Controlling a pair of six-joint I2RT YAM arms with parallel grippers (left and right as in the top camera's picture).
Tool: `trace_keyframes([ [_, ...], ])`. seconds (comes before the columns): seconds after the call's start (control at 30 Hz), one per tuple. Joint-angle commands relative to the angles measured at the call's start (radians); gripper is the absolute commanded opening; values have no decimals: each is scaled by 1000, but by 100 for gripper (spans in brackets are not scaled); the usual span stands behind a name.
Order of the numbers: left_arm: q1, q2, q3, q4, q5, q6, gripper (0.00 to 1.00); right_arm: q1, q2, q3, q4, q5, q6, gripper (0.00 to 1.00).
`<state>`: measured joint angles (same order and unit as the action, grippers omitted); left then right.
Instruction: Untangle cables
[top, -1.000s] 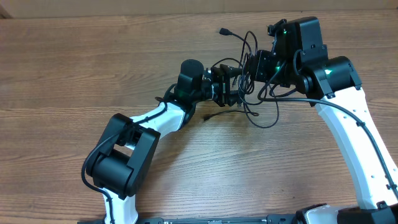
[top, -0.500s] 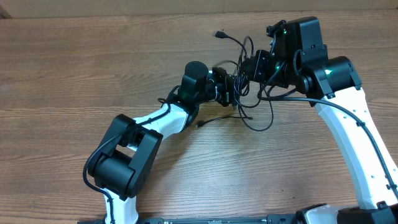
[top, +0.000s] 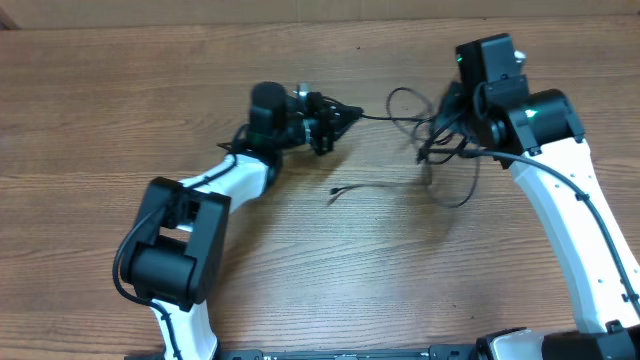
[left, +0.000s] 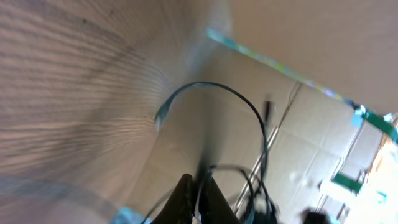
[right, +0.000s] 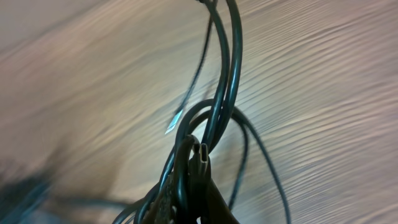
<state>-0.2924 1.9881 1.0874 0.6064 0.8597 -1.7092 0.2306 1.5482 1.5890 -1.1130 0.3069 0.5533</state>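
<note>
the thin black cables (top: 448, 172) hang bunched at the right pincer (right: 194, 165), which pinches several strands. one strand runs taut to the left pincer (top: 340, 113), pinching it, probably to draw it free. a loose end (top: 335, 192) hangs above the brown wooden surface (top: 120, 90). two pincers; i cannot count the cables.

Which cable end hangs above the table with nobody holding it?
The plug end alone above the table, nearest the robot's base; the other cables are pinched in the left gripper and right gripper.
</note>
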Motion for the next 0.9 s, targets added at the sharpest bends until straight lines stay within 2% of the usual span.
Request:
trace_keyframes([
  [0.0, 113, -8, 10, -7, 79, 110, 4, -92, 13, -17, 13, 231, 34, 4],
  [0.23, 269, -91, 10, -7, 101, 174, 4, -221, 106, -32, 33, 206, 24, 4],
  [0.3, 313, -122, 10, -7, 100, 190, 4, -246, 129, -32, 30, 130, 18, 5],
  [0.37, 357, -157, 10, -7, 98, 214, 4, -258, 142, -32, 31, 42, 18, 17],
  [0.5, 425, -220, 10, -8, 91, 243, 4, -256, 148, -32, 31, -137, 7, 16],
  [0.6, 462, -260, 10, -8, 81, 270, 4, -237, 148, -32, 37, -379, -121, 16],
  [0.63, 470, -271, 10, -9, 80, 279, 4, -230, 148, -32, 38, -445, -163, 18],
  [0.67, 475, -279, 10, -11, 80, 289, 4, -222, 148, -32, 40, -494, -200, 26],
  [0.73, 474, -286, 10, -12, 84, 317, 4, -207, 148, -32, 54, -498, -236, 42],
  [0.77, 468, -287, 10, -16, 87, 328, 4, -203, 150, -32, 68, -480, -251, 47],
  [0.83, 449, -287, 10, -48, 92, 364, 6, -200, 163, -32, 111, -423, -283, 51],
  [0.87, 439, -287, 10, -68, 92, 385, 11, -200, 172, -32, 135, -409, -306, 53],
])
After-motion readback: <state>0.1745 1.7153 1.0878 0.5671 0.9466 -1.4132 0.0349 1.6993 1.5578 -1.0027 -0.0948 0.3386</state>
